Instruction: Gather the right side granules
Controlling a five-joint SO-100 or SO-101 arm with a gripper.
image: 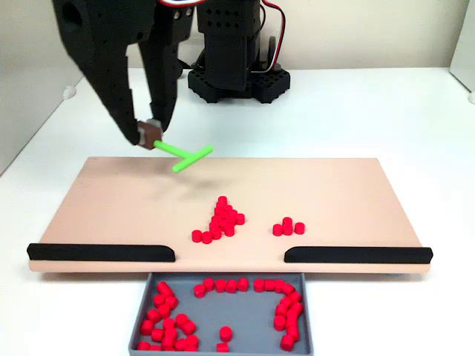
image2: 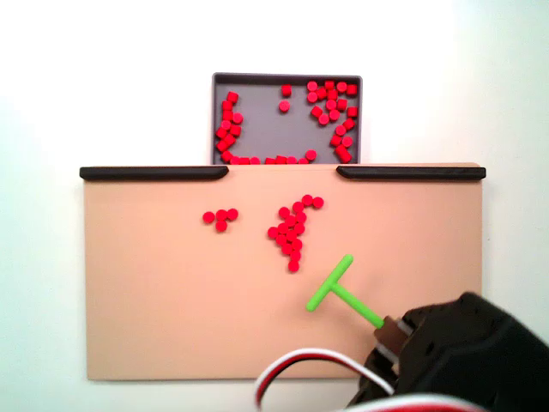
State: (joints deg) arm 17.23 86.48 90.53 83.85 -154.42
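Note:
The right side granules, the bigger bunch of red pellets (image: 221, 221) (image2: 292, 227), lie on the tan board (image: 356, 193) (image2: 154, 292) near its middle. My gripper (image: 148, 133) (image2: 390, 336) is shut on the brownish handle end of a green T-shaped tool (image: 182, 154) (image2: 339, 292). The tool's crossbar hovers over the board, behind the bunch in a fixed view (image: 194, 158) and apart from it. A small bunch of red pellets (image: 288, 226) (image2: 220, 217) lies separately beside the bigger one.
A grey tray (image: 252, 319) (image2: 266, 120) holding several red pellets sits at the board's edge, below a gap between two black rails (image: 100, 252) (image: 356, 254). The arm's black base (image: 237, 74) stands behind the board on the white table.

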